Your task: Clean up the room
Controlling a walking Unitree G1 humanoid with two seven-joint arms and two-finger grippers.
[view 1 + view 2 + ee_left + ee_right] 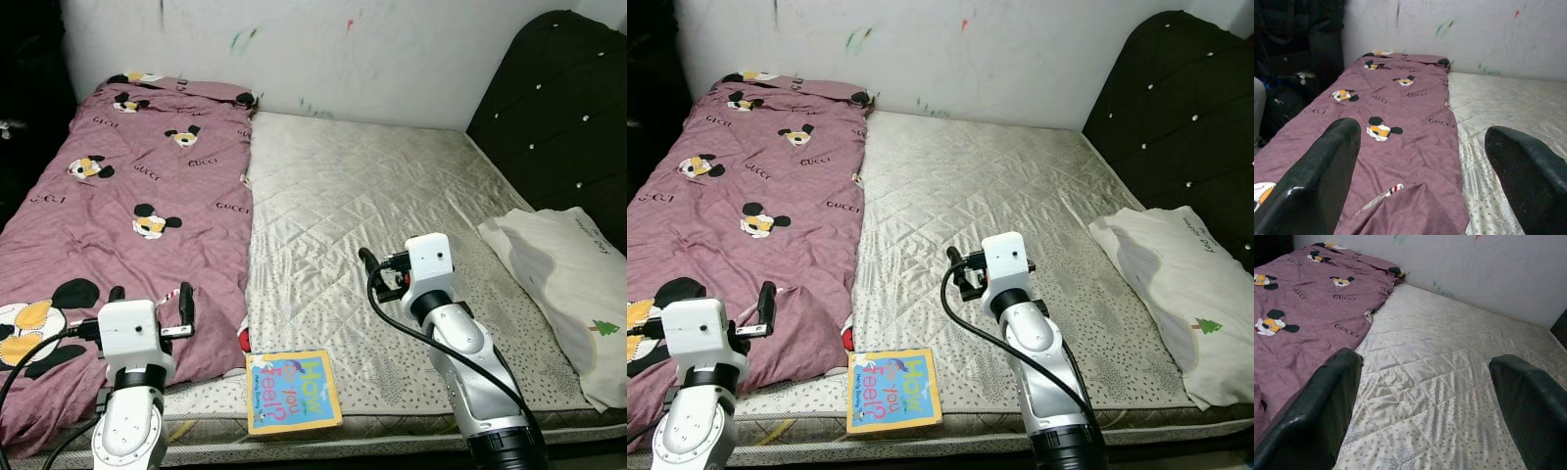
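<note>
On the mattress [392, 206] from the head camera: mauve blanket [127, 206] along the left half, picture book [292, 392] at the near edge, white pillow [563, 284] far right. Left wrist: left gripper [1420, 166] spread wide above the blanket. Right wrist: right gripper [1425, 401] likewise apart, over bare quilting, holding nothing.

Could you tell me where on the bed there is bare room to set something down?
The widest free patch is the quilted mattress between the purple blanket and the white pillow, up to the wall. The near edge is tighter: a book lies between the open left gripper and open right gripper.
</note>
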